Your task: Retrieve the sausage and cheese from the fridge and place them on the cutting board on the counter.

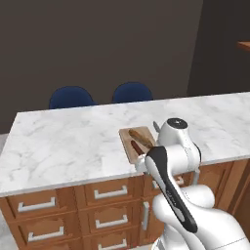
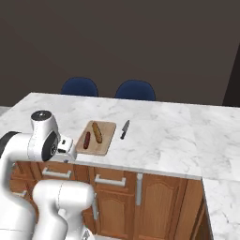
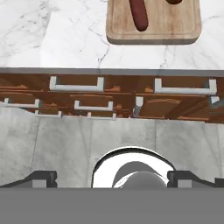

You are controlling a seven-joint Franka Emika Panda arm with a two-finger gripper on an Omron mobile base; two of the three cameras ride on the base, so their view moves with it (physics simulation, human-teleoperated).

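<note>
The light-wood cutting board (image 2: 106, 135) (image 1: 127, 136) (image 3: 175, 22) lies near the front edge of the white marble counter (image 2: 178, 131) (image 1: 63, 141) (image 3: 65, 35). On it rests the dark red sausage (image 2: 87, 139) (image 1: 135, 146) (image 3: 138, 13), beside a paler orange-brown piece (image 2: 97, 132) (image 1: 141, 138). My gripper (image 3: 113, 178) is open and holds nothing. It hangs in front of the counter's edge, higher than the board. The cheese and the fridge are out of view.
A black-handled knife (image 2: 124, 129) lies on the counter just right of the board. Brown drawers with silver handles (image 3: 76, 83) (image 2: 108, 180) sit under the counter. Two blue chairs (image 2: 79, 86) (image 2: 136, 90) stand behind it.
</note>
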